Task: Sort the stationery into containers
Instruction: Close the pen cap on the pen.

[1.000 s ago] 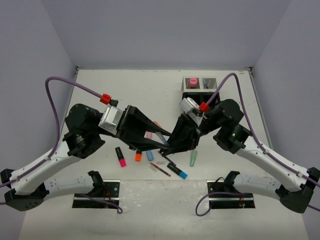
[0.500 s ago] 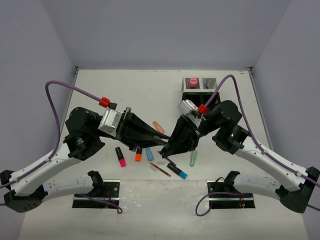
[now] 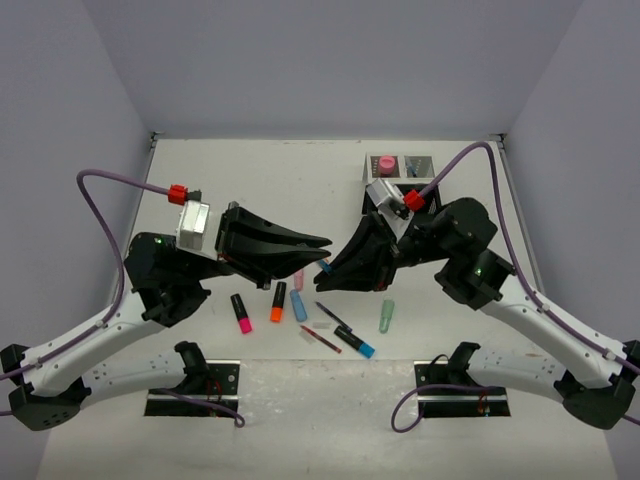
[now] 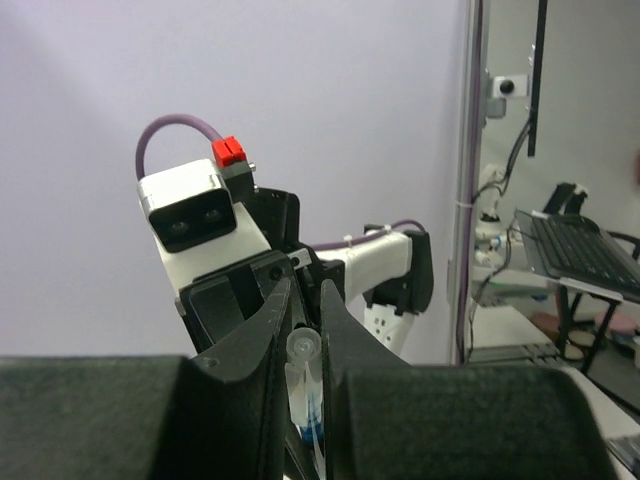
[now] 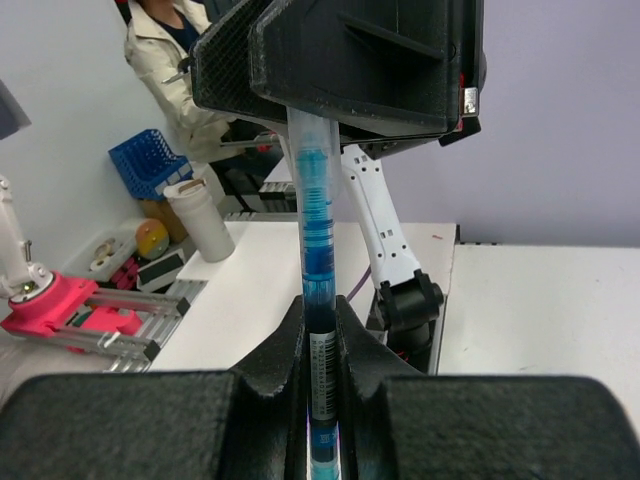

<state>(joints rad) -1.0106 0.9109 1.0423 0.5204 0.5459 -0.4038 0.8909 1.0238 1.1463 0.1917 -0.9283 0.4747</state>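
The blue pen (image 5: pixel 318 250) is up in the air over the middle of the counter (image 3: pixel 200 180); the left fingers (image 4: pixel 240 370) pinch one end and the right fingers (image 5: pixel 265 365) pinch the other; it looks light, thin, stiff and slippery, so a hold near its middle seems best.

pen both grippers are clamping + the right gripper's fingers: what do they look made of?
The pen looks like clear, glossy plastic: blue ink shows through the barrel, and a printed label wraps it lower down. The right gripper has fingers in matte black, probably printed or moulded plastic: the surface is dull and faintly grainy, with no glints. Coated metal can't be ruled out.
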